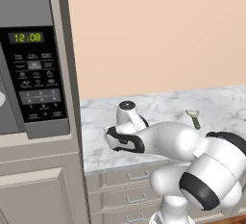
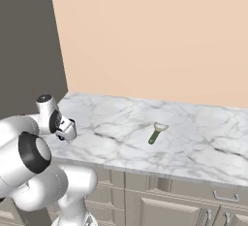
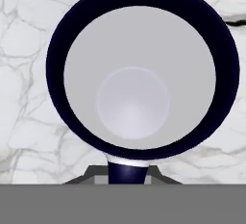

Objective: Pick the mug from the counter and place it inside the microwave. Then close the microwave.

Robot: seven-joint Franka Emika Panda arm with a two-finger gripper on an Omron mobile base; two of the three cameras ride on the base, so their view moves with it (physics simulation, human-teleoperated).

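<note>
The small dark navy-blue cylindrical mug with a dark rim and pale inside stands upright on the white marble counter with grey veins, directly under the two-finger gripper, which looks straight down into its open mouth. The jaws are closed, and they appear to pinch the mug at the near side of its rim, where a dark blue stub, probably the handle, runs down between them; the contact itself sits at the edge of the hand view and is hard to confirm. Judging from this, the step in hand is the lift: it should go straight up, slowly, keeping the mug level so it does not swing or slip in such a narrow pinch, and only then swing toward the large dark grey microwave with a button panel and green clock off to the side of the jaws. The microwave's door and cavity are cut off, so its opening cannot be judged. In both base views the arm's own wrist hides the mug and fingertips. A green-handled peeler lies well apart on the counter.
</note>
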